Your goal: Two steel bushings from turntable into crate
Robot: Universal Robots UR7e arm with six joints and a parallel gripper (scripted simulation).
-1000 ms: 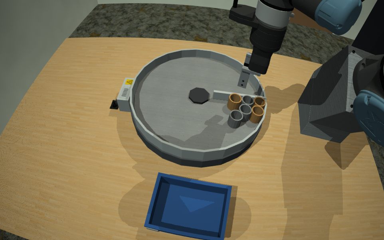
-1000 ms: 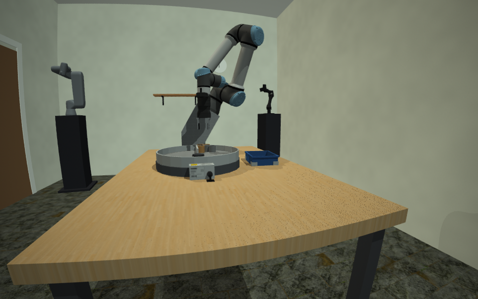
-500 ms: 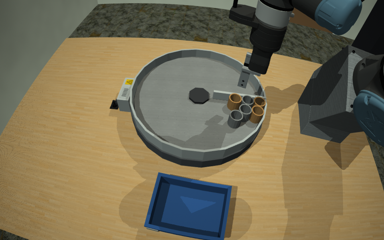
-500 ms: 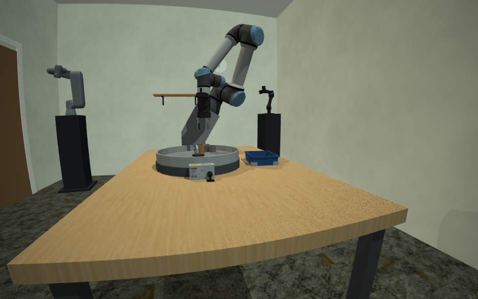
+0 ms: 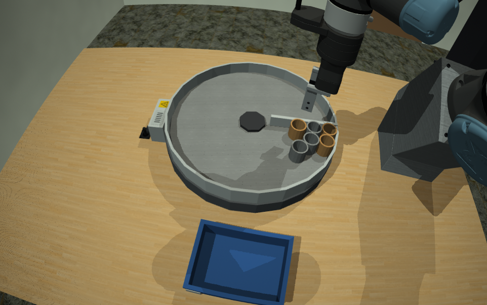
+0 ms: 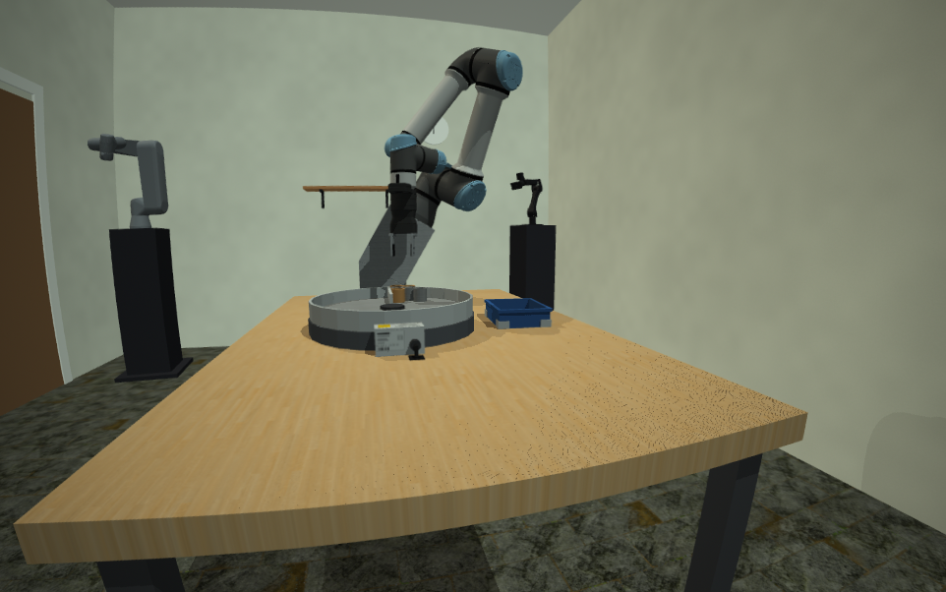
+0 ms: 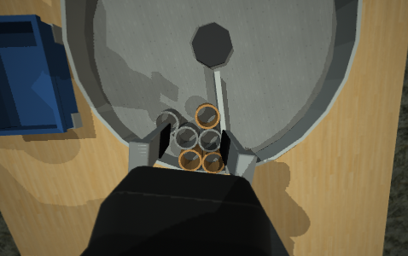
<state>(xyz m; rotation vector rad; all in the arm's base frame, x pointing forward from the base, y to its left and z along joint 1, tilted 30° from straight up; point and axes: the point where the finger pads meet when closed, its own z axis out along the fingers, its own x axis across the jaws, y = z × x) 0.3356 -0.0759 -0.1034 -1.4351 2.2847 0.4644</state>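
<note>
Above the turntable (image 5: pixel 256 197) (image 6: pixel 346 320) (image 7: pixel 347 43), I hold my gripper (image 5: pixel 310 96) (image 6: pixel 402 252) (image 7: pixel 195 136) spread wide with nothing between the fingers. Three grey sleeves, which I take for the steel ones, stand upright below me: the outer grey bushing (image 5: pixel 297 155) (image 7: pixel 166 111), the middle grey bushing (image 5: pixel 313 148) (image 7: pixel 186 127) and the grey bushing by the divider (image 5: pixel 314 121) (image 7: pixel 210 130). Three copper-coloured bushings (image 5: pixel 296 134) (image 7: pixel 207 104) crowd around them and must stay; the crate (image 5: pixel 247 228) (image 6: pixel 518 319) (image 7: pixel 55 85) is empty.

I expect the steel to be stiff and rather heavy for its size, hard to crush but smooth enough to slip or twist if pinched off-centre. I'd start with the outer one, the most exposed, closing squarely across its outside wall below the rim, with my fingers turned so neither knocks its neighbour, then lift it straight up
</note>
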